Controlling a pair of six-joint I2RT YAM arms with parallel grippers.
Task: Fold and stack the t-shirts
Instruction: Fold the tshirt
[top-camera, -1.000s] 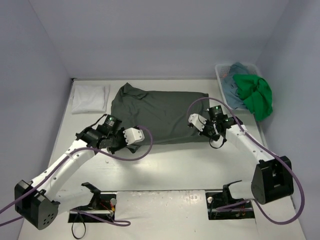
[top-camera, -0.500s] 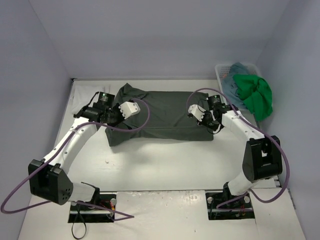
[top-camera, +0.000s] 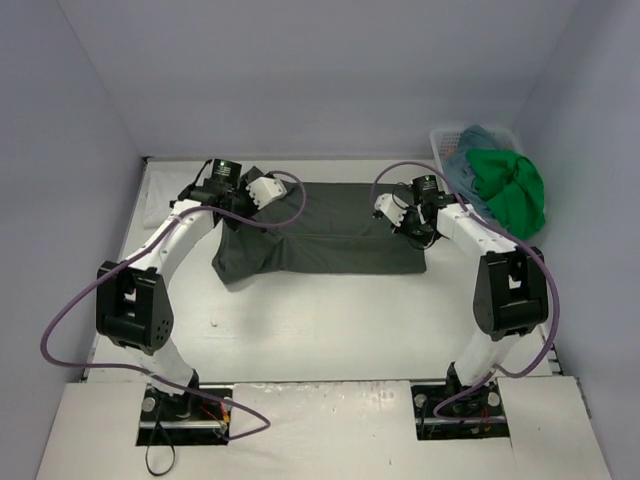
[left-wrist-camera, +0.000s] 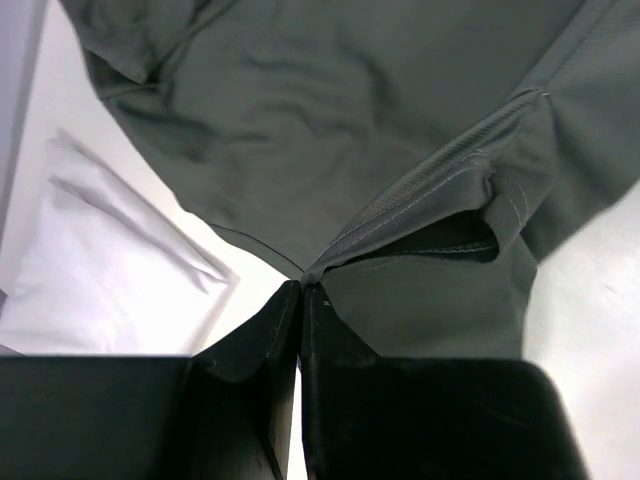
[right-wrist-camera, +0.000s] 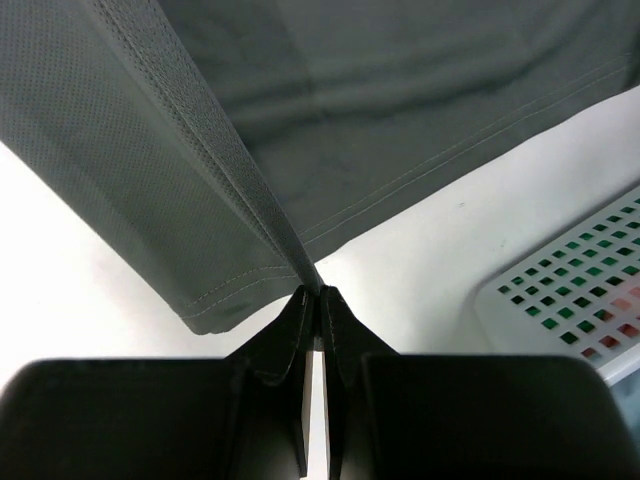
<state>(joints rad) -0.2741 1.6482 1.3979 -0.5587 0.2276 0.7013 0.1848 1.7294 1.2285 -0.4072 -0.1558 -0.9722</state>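
- There's the dark grey-green t-shirt (top-camera: 330, 240), spread across the table (top-camera: 330, 320) toward 12 o'clock.
- The left tool (left-wrist-camera: 302, 290) clamps its 10 o'clock hem, and the right tool (right-wrist-camera: 318, 292) clamps the 2 o'clock edge.
- Risk: thin pinches. An uneven pull could slip the cloth and skew the fold.

Both arms have stretched out towards the far side of the table, their elbows risen from low and bent to standing tall. The left gripper (left-wrist-camera: 301, 287) and right gripper (right-wrist-camera: 318, 292), pinched on the near hem of the dark grey-green cloth t-shirt (top-camera: 330, 245), have carried it from the near edge up over the shirt's body. The shirt, spread wide a second ago, now lies as a narrower band doubled on itself. From above, the left arm now covers the right part of the folded white cloth t-shirt (left-wrist-camera: 110, 270).
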